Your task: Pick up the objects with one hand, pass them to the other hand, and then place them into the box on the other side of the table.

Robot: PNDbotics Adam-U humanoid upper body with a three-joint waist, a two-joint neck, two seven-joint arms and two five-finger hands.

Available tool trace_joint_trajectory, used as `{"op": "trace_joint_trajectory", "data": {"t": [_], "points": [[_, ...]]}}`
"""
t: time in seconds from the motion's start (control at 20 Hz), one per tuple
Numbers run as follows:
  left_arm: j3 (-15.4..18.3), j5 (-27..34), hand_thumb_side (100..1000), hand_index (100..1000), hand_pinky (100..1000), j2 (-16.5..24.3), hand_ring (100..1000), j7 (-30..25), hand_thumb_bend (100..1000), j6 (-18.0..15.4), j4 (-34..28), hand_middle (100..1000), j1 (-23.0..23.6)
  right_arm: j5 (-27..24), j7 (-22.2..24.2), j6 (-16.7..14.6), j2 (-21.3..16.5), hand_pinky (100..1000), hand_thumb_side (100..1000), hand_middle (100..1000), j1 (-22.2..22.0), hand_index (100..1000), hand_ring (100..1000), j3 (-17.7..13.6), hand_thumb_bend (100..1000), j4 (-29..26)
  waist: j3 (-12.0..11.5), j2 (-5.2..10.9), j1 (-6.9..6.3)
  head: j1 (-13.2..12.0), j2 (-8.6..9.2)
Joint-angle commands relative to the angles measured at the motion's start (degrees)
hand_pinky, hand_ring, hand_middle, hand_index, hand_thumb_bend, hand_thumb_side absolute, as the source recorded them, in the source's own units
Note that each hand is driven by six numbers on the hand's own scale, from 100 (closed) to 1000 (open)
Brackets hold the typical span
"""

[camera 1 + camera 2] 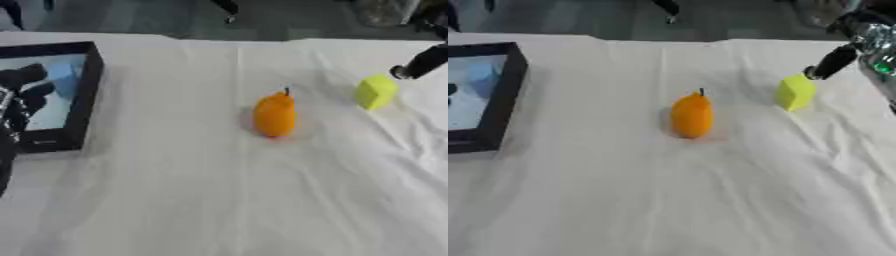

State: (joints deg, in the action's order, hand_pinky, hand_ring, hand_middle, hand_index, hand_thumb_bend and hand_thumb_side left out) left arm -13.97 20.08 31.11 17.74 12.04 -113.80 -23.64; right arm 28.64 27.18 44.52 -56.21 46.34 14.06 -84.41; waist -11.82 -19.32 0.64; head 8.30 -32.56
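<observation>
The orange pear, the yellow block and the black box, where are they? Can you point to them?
orange pear (274,116), left eye view, middle of its body.
yellow block (795,93), right eye view, its front face.
black box (86,95), left eye view, its right wall.

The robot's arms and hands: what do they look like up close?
The left hand is black, with thick rounded fingers and a pale strip along its edge. Of the right hand only a slim black finger with a rounded tip shows; behind it the right arm has shiny silver metal and a small green spot.
</observation>
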Motion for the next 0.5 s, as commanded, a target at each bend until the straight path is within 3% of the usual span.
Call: {"op": "trace_joint_trajectory", "data": {"t": [0.05,0.5], "points": [[0.4,-0.3,796,796,1000,0.7,889,0.5,100,0.1,-0.8,906,-0.1,0.4,9.8,7.5,-3.1,942,100,931,0.5,899,967,-1.0,414,-0.8,-0.1,0.10,0.75,0.3,0.75],[0.4,-0.7,783,781,1000,0.9,883,0.7,100,0.6,-0.8,887,0.1,2.2,20.0,7.5,-4.8,958,100,941,1.5,903,982,-0.5,435,-1.4,-0.1,0.14,0.94,0.7,0.79]]}}
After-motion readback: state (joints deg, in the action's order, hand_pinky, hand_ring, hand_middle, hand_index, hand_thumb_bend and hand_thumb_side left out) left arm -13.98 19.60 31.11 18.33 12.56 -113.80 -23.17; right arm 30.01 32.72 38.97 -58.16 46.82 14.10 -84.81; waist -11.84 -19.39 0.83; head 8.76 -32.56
